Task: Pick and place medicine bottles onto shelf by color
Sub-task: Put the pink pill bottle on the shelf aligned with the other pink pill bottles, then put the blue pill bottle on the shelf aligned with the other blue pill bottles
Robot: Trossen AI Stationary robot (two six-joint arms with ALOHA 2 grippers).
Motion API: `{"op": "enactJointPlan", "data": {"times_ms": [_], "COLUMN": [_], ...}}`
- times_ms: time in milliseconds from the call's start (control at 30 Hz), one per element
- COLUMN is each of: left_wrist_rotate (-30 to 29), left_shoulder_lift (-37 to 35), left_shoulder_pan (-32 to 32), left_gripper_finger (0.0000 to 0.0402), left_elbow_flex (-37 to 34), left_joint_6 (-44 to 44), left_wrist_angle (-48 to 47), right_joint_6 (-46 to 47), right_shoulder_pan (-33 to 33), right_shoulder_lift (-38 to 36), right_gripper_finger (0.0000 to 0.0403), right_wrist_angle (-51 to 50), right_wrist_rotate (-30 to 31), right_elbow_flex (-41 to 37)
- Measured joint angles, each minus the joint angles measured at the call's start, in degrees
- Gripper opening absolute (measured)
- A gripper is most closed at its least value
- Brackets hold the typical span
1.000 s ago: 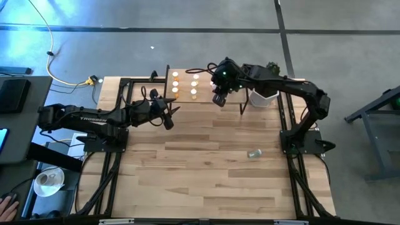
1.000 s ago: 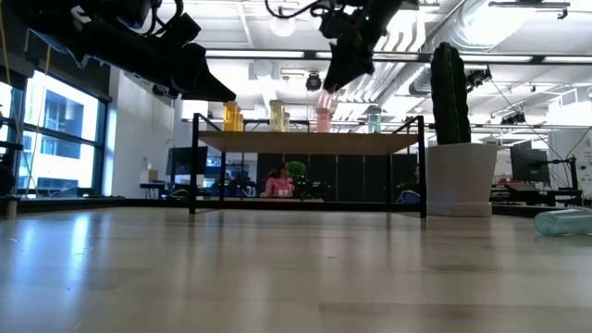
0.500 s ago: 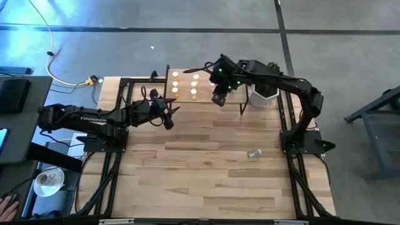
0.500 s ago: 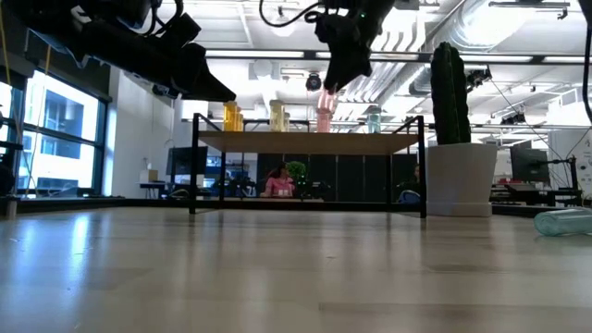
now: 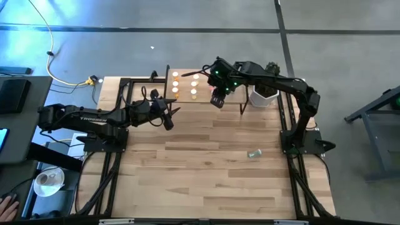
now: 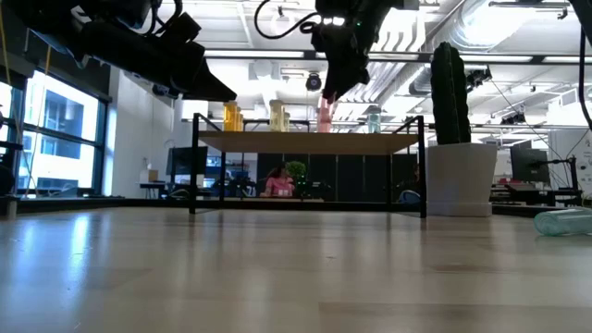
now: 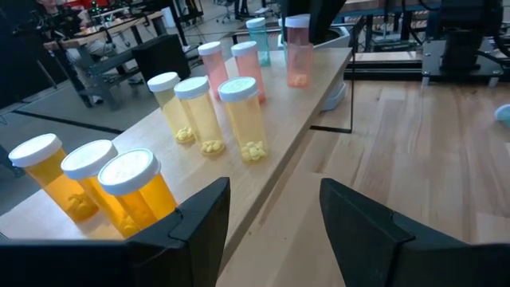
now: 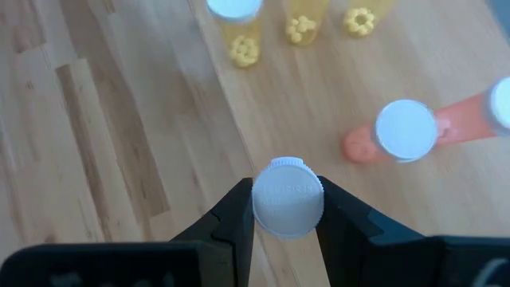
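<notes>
Right gripper (image 8: 287,231): jaws closed on the white cap of a pink bottle (image 7: 299,52), held upright at the shelf's front edge so it can stand beside the other pink bottles (image 7: 231,68); whether its base already rests on the board cannot be told from these views.
Shelf (image 7: 295,119): holds bottles in colour groups, orange bottles (image 7: 100,187) at one end, yellow bottles (image 7: 211,115) next, pink after them, a green bottle (image 7: 256,38) at the far end; the grouping explains where the held bottle is going.
Left gripper (image 7: 267,219): jaws partly open, holding nothing, hovering just in front of the shelf's orange end, apparently waiting clear of the working arm.
Loose bottle (image 5: 253,153): pale green, lying on its side on the table (image 5: 206,187), well apart from the shelf; judged still to be placed.
Cactus pot (image 6: 460,176): stands beside the shelf, not involved.
</notes>
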Motion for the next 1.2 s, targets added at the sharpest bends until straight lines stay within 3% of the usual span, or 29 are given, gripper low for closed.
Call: {"op": "enactJointPlan", "data": {"times_ms": [733,1033,1200], "left_wrist_rotate": [0.0,0.0,0.0], "left_shoulder_lift": [0.0,0.0,0.0], "left_shoulder_pan": [0.0,0.0,0.0], "left_gripper_finger": [0.0186,0.0186,0.0186], "left_elbow_flex": [0.0,0.0,0.0], "left_joint_6": [-0.01,0.0,0.07], "left_wrist_angle": [0.0,-0.04,-0.04], "right_joint_6": [-0.5,-0.89,-0.9], "right_shoulder_pan": [0.0,0.0,0.0], "right_shoulder_lift": [2.69,2.95,2.93], "right_gripper_finger": [0.0096,0.0155,0.0165], "right_wrist_angle": [0.32,0.02,0.6], "right_wrist_rotate": [0.82,1.34,1.34], "right_elbow_flex": [-0.02,-0.13,-0.13]}}
